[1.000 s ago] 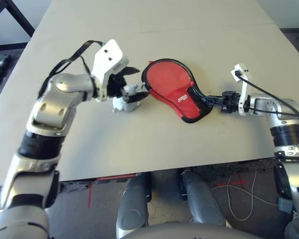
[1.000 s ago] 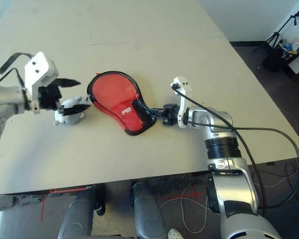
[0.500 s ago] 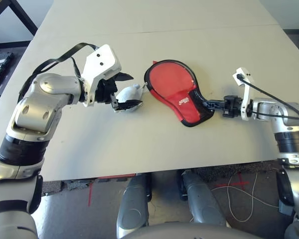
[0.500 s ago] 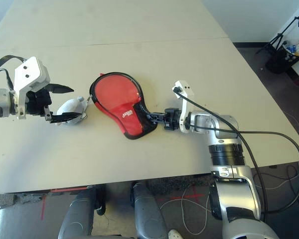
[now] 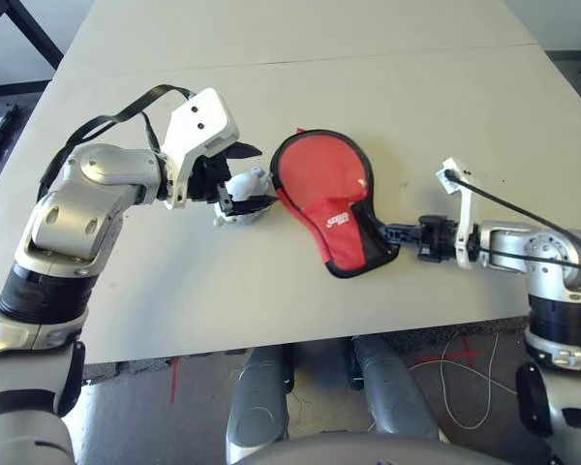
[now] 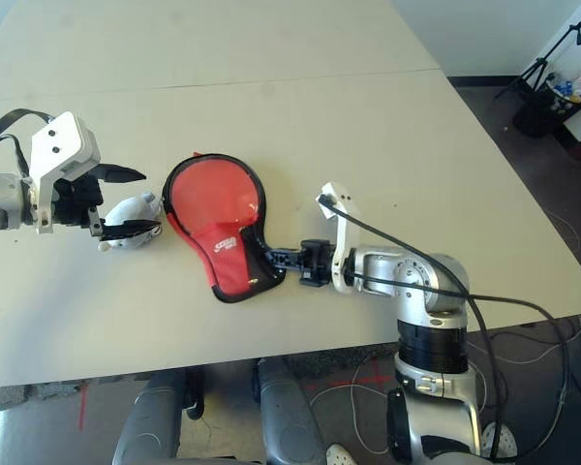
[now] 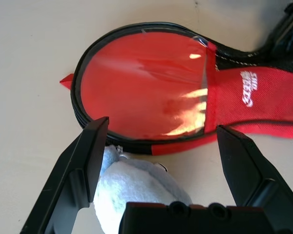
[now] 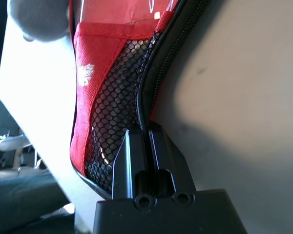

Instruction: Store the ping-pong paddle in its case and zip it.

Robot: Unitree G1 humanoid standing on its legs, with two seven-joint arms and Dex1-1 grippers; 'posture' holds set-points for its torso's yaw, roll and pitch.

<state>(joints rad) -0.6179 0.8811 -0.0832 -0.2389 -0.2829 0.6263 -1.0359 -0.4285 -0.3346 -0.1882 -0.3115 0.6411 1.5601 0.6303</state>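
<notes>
Case (image 5: 324, 189): laid flat on table (image 5: 387, 97) | right gripper (image 6: 276, 257): clamped on case's zipper edge | left gripper (image 5: 244, 176): spread over white plush toy

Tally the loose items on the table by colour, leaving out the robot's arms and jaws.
Red: 1, the case, its narrow end pinched by the right gripper.
White-grey: 1, the small plush toy beside the case's round end, between the open jaws of the left gripper.
Total: 2.
</notes>
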